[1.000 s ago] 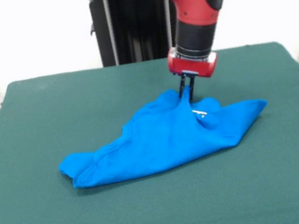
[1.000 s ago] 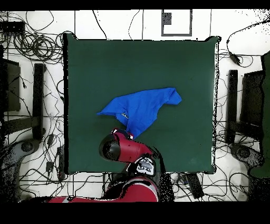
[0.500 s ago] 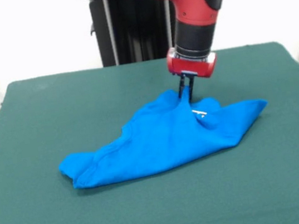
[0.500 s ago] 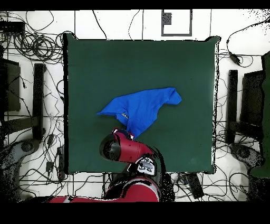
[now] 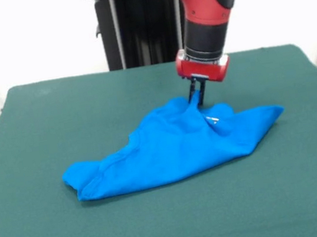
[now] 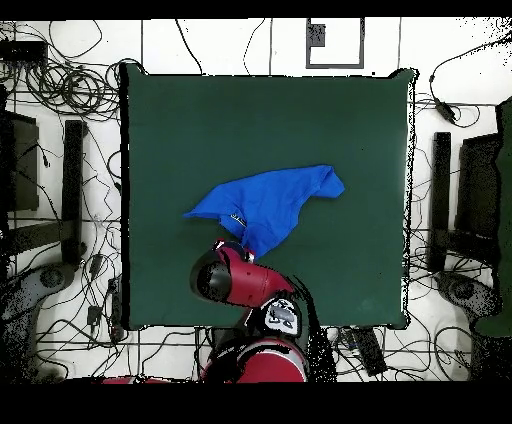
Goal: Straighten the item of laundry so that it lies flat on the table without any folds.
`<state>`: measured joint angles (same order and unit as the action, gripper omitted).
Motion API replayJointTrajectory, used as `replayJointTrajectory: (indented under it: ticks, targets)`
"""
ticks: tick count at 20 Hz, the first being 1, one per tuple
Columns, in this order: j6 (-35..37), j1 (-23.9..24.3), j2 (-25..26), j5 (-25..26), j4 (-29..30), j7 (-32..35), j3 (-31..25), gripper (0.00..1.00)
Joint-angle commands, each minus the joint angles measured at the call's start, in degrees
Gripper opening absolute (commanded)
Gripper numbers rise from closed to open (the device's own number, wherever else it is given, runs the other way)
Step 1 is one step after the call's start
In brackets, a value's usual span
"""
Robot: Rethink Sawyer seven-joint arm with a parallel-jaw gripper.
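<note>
The item of laundry (image 5: 169,147), a bright blue T-shirt, lies bunched and folded near the middle of the dark green table (image 5: 39,118). In the overhead view the shirt (image 6: 268,205) spreads as a crumpled wedge, with a small white tag showing near its edge. My gripper (image 5: 197,99) comes down on the shirt's far edge and is shut on a pinch of cloth, which rises in a small peak. From above, the red arm (image 6: 232,280) hides the gripper.
Cables (image 6: 70,85) and dark stands (image 6: 72,190) surround the table on the floor. The table's edges lie far from the shirt on all sides.
The gripper has risen very slightly with the pinched cloth. The shirt's shape is almost the same.
</note>
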<state>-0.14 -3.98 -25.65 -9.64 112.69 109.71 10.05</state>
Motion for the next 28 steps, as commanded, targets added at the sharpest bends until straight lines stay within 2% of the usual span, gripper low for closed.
replayJointTrajectory:
  ticks: [1,13,28]
  targets:
    - [7.3,0.8,-1.5,-5.0,-3.3,11.5,-5.8,0.00]
    - [14.8,-0.5,-1.7,-6.8,-6.7,10.5,-4.0,0.00]
    - [16.0,-0.2,-1.9,-6.9,-6.8,10.6,-4.4,0.00]
